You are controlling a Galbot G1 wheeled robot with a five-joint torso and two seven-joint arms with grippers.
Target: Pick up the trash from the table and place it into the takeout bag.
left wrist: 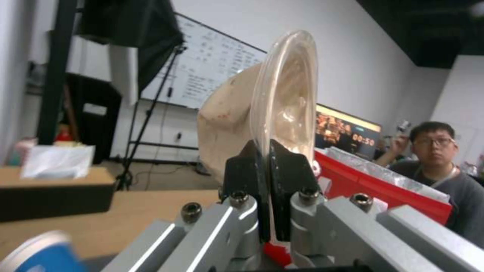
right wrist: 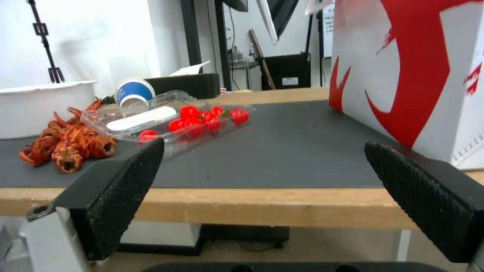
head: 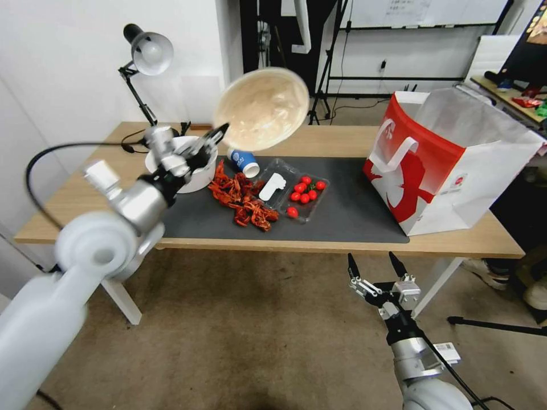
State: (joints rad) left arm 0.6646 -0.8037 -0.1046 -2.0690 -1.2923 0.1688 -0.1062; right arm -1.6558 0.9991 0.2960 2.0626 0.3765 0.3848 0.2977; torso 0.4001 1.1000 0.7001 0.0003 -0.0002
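Pinched by its rim between the left gripper's (head: 213,136) clenched fingers (left wrist: 242,166), a beige oval bowl (head: 262,108) is held above the desk (head: 342,142), presumably for the takeout bag (head: 450,165). The right gripper's (head: 376,265) fingers are spread, idle below the desk edge.

My left gripper (head: 219,134) pinches the rim of the beige bowl (head: 262,108), holding it tilted in the air above the far-left table (head: 342,142). The blue cup (head: 244,162) lies tipped on the grey mat (head: 342,210). The bag (head: 450,159) stands open on the right, foil lining showing.
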